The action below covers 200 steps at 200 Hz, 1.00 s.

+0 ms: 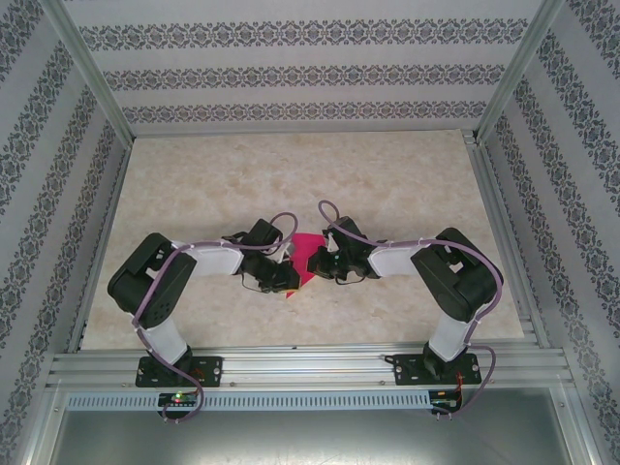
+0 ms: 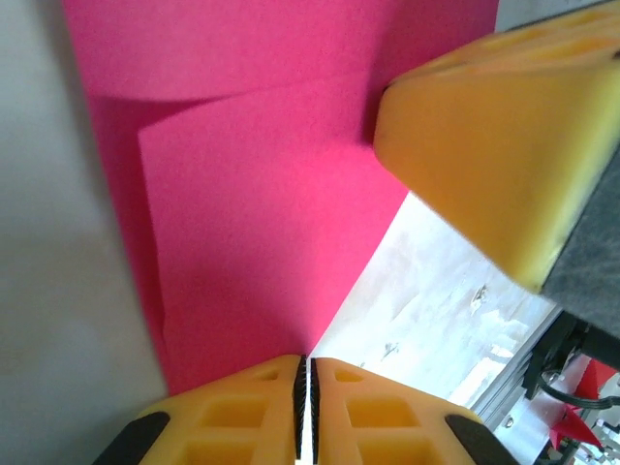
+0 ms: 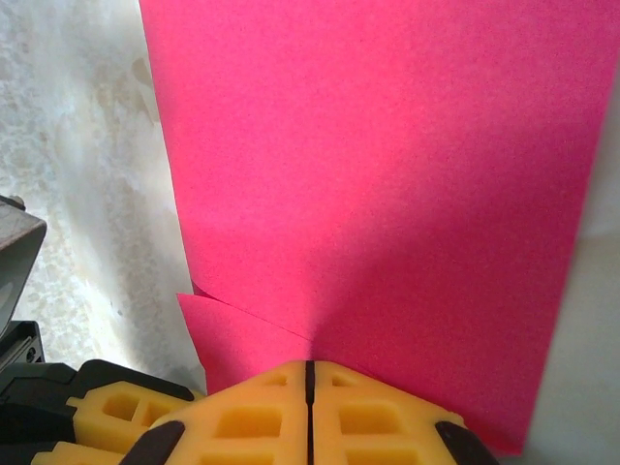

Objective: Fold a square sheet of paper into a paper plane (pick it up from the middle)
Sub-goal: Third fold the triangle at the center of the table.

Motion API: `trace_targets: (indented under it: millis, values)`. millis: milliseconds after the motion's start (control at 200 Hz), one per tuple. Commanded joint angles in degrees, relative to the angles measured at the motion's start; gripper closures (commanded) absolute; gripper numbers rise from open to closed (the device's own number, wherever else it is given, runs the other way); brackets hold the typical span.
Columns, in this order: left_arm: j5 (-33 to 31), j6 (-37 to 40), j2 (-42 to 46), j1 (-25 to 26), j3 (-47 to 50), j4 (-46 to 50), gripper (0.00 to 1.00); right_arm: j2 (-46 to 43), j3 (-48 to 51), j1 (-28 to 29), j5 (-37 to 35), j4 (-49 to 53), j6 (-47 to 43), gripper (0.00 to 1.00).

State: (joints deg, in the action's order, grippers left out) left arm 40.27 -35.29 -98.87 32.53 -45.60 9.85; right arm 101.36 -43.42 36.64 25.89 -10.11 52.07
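Over marbled table, right hand pinches pink sheet, left hand slightly open at its edge.

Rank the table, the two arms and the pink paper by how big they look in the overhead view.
1. table
2. left arm and right arm, too alike to rank
3. pink paper

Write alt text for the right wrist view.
The right gripper, yellow and shut, pinches the lower edge of the magenta-pink sheet of paper, which spreads up across most of the frame. A second layer of the paper peeks out at lower left, and the pale marbled table shows along the left.
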Motion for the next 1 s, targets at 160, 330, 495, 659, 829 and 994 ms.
trace_targets:
  millis: [160,330,495,659,829,994]
  values:
    - [-2.5,1.9,3.9,0.2,5.6,10.3,0.86,1.8,0.4,0.2,-5.0,6.2,-1.7,0.93]
    - [-2.3,0.9,6.1,-0.5,6.9,10.4,0.87,2.0,0.6,0.1,-5.1,6.1,-1.6,0.93]
    - [2.5,-0.4,11.4,-2.4,7.8,7.8,0.85,1.4,0.6,0.2,-4.5,5.9,-1.4,0.93]
    - [-0.2,-0.1,15.3,-2.5,2.4,9.1,0.79,1.0,0.9,0.4,-4.1,4.1,0.5,0.92]
    - [0.8,-2.7,10.2,-2.4,-0.1,3.2,0.79,1.0,0.9,0.4,-3.9,2.4,2.0,0.91]
    - [-0.7,-2.1,3.6,-2.3,-1.6,2.8,0.8,0.5,0.2,0.4,-3.5,2.2,2.3,0.91]
